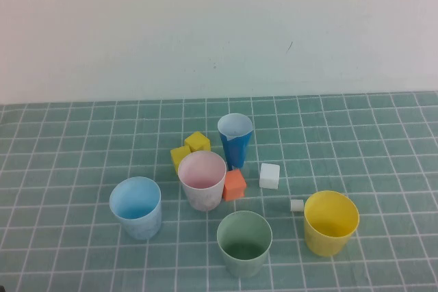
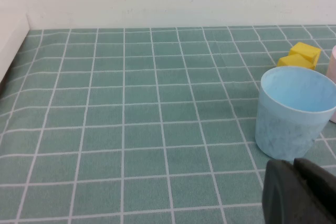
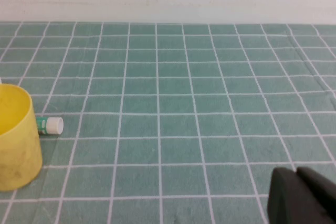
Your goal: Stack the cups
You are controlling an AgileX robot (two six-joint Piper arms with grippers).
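The left claw (image 2: 300, 192) hangs raised near the light blue plastic tumbler (image 2: 293, 113); it is closed. The right claw (image 3: 302, 196), also closed, sits well apart from the yellow plastic tumbler (image 3: 16, 139). On the green tiled bench (image 1: 68, 155), the pale pink tumbler (image 1: 202, 180) touches an orange cube (image 1: 234, 185); the pale green tumbler (image 1: 244, 243) stands nearest the robot. All are upright and unstacked.

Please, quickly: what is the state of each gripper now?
Left gripper: near the light blue cup, holding nothing.
Right gripper: away from the yellow cup, holding nothing.
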